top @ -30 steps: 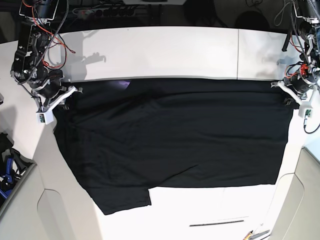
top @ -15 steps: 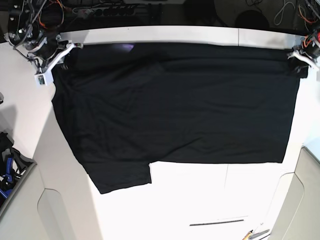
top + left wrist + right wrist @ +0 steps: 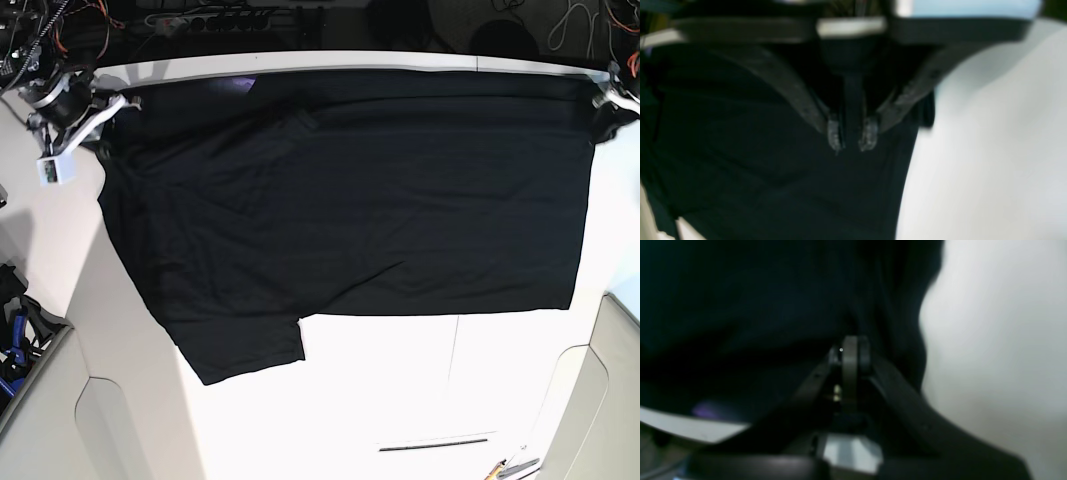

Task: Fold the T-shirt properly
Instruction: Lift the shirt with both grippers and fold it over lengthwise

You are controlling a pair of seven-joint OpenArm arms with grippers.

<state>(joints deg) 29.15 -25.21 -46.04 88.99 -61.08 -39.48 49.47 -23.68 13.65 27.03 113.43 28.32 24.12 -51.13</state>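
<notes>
The black T-shirt lies spread flat across the white table, plain side up, one sleeve pointing to the near left. A bit of purple print shows at its far edge. My right gripper is shut on the shirt's far left corner. It shows blurred in the right wrist view, closed on black cloth. My left gripper is slightly open at the far right corner. In the left wrist view a strip of cloth sits between the fingertips.
The shirt's far edge lies along the table's back edge, with cables and dark clutter behind it. A thin dark strip and small tools lie near the front. Blue items sit off the left side.
Both grippers have moved toward the table's back edge, dragging the shirt with them. The whole shirt has slid away from the front, and its far edge has reached the back edge.
</notes>
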